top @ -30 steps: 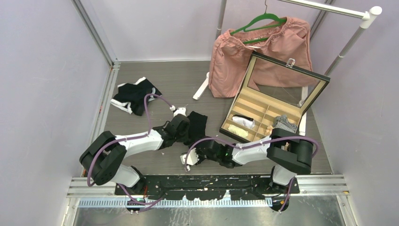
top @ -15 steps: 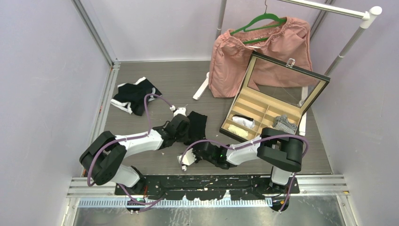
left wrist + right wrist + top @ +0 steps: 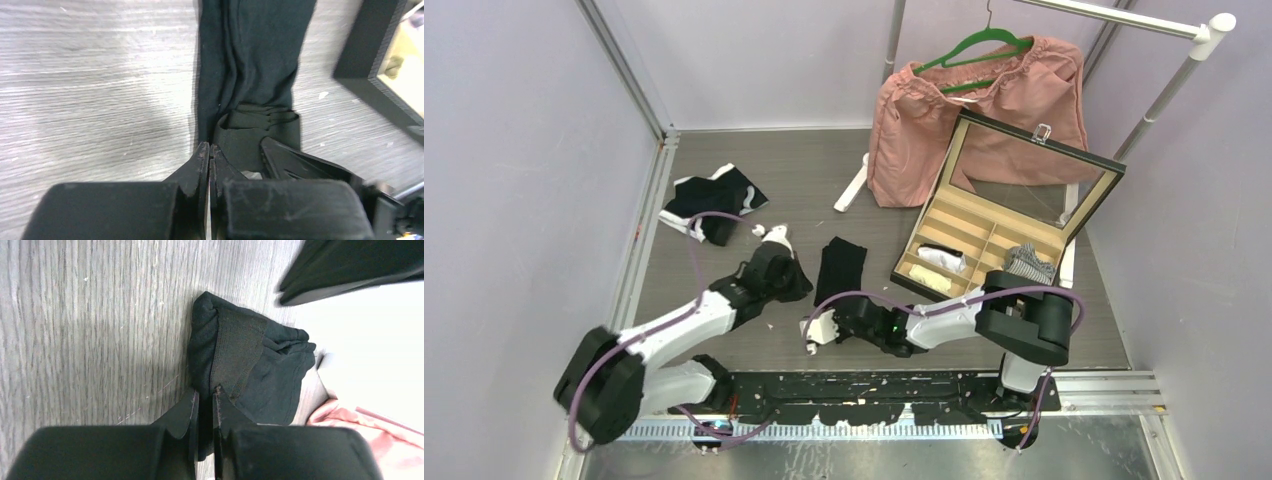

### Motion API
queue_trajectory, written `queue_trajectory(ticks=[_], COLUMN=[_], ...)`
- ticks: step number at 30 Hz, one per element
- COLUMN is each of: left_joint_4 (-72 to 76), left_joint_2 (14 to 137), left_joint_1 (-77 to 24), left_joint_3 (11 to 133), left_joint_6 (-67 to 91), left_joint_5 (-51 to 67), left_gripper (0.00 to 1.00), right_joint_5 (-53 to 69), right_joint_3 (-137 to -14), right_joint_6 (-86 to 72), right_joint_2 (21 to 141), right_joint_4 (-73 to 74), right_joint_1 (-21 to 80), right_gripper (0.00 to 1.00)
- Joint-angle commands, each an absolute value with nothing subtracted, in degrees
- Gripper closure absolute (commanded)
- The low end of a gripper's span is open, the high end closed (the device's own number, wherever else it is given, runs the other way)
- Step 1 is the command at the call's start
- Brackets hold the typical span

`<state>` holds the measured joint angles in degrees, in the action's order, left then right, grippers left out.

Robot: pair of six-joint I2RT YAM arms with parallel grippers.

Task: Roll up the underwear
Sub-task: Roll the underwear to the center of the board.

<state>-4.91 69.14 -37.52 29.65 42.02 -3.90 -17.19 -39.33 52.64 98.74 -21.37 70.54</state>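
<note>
At the near end of the black underwear [image 3: 250, 360], the right gripper [image 3: 205, 392] has its two fingers almost shut, and a thin bit of the black cloth sits between them. Just beside it, at about 11 o'clock, the left gripper [image 3: 208, 150] has its fingers pressed tight together. Their tips are lifted clear of the cloth, to its left. From the right gripper the black underwear runs toward 12 o'clock as a long folded strip, lying flat near the middle of the grey table [image 3: 824, 170]. At 3 o'clock from the strip is an open box [image 3: 969, 230] with little rooms; a white roll [image 3: 942, 258] and a grey striped roll [image 3: 1027, 262] lie in it. At 10 o'clock, well apart, lies a heap of black and white underwear [image 3: 714, 205]. At 1 o'clock pink clothes [image 3: 914, 140] hang on a green hanger [image 3: 954, 50].
</note>
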Motion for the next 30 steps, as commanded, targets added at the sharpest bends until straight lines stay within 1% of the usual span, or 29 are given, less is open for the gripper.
queue_trajectory(ticks=[1,5,8,19,25,30], left_joint_4=[-12.78,-19.45,-22.37,-26.45,-27.24,-26.51], left_joint_2=[56.61,48.29,44.62,37.18,36.49,37.14], left_joint_1=[-36.08,-35.77,-35.71,-35.66,-35.68,-35.68], left_joint_3=[30.16,30.67,30.29,27.79,27.57,27.48], left_joint_6=[43.55,43.60,44.13,45.52,45.15,44.60], left_joint_5=[-4.83,-8.90,-9.91,-10.66,-9.75,-8.22], left_gripper=[0.99,0.97,0.98,0.99,0.99,0.99], right_joint_5=[-12.16,-6.28,-2.50,10.51,20.34,27.90], right_joint_3=[-39.02,-41.34,-43.43,-48.06,-48.43,-47.69], right_joint_6=[44.42,38.38,35.81,21.49,11.04,1.97], right_joint_2=[95.37,92.95,92.36,91.46,92.31,93.39], right_joint_4=[-16.25,-9.90,-4.76,3.17,1.42,-2.93], right_joint_1=[70.34,69.81,69.77,65.74,61.32,57.28], right_gripper=[0.99,0.99,0.99,0.99,0.99,0.98])
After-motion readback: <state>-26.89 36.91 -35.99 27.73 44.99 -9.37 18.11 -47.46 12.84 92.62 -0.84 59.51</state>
